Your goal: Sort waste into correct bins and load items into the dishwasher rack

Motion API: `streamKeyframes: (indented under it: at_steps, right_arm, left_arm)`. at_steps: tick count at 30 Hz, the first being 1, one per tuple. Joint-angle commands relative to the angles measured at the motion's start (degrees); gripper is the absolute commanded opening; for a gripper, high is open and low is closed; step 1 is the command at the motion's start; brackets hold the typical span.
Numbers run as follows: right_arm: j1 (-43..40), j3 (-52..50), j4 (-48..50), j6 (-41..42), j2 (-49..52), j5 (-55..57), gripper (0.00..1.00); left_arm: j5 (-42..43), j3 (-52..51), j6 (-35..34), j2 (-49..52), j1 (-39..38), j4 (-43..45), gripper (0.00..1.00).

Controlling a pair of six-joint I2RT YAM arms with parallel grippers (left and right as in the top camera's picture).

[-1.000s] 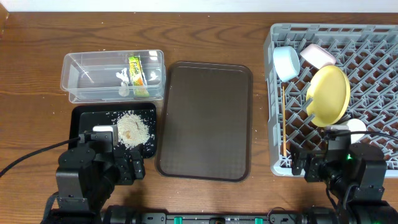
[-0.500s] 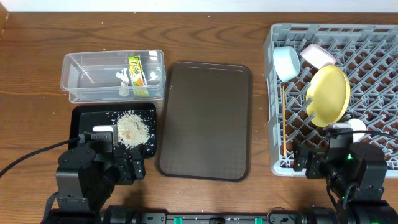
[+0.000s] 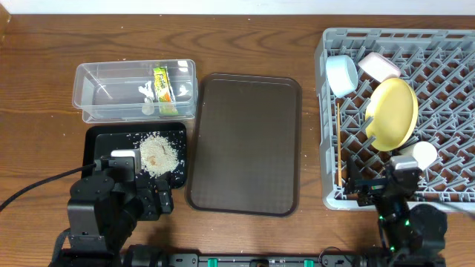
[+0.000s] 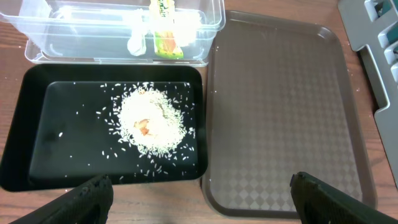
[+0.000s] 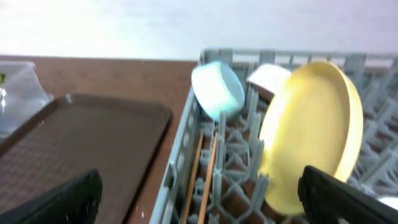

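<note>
Dishwasher rack, desk right: yellow plate, light blue bowl, white bowl, white cup, chopsticks inside. Clear tub: wrapper, white scraps. Black tray: rice. Left fingers, right fingers: spread apart, empty.

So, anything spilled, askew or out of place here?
Nothing serious. Loose grains are scattered around the rice pile, but they look contained inside the black tray. The wrapper lies in the clear tub, and the yellow plate stands propped in the rack.
</note>
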Motion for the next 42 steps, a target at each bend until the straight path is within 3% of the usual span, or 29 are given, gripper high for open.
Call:
streamKeyframes:
  at_steps: [1, 13, 19, 25, 42]
  right_arm:
    - [0.63, -4.57, 4.61, -0.63, -3.54, -0.92, 0.99]
    - [0.59, -17.99, 29.33, -1.73, -8.07, 0.5, 0.99]
    - [0.61, -17.86, 28.44, -2.14, -8.07, 4.44, 0.99]
    - [0.63, -17.86, 17.35, -2.14, -8.07, 4.98, 0.99]
    - [0.76, -17.86, 17.53, -2.14, -8.04, 6.01, 0.99]
  left_arm:
    - [-0.33, -0.17, 0.74, -0.28, -0.13, 0.0, 0.94]
    - [-0.33, -0.17, 0.74, -0.28, -0.13, 0.0, 0.94]
    - [-0.33, -0.17, 0.74, -0.28, -0.13, 0.02, 0.94]
    - [-0.33, -0.17, 0.74, -0.28, -0.13, 0.0, 0.94]
    - [-0.33, -0.17, 0.74, -0.28, -0.13, 0.02, 0.94]
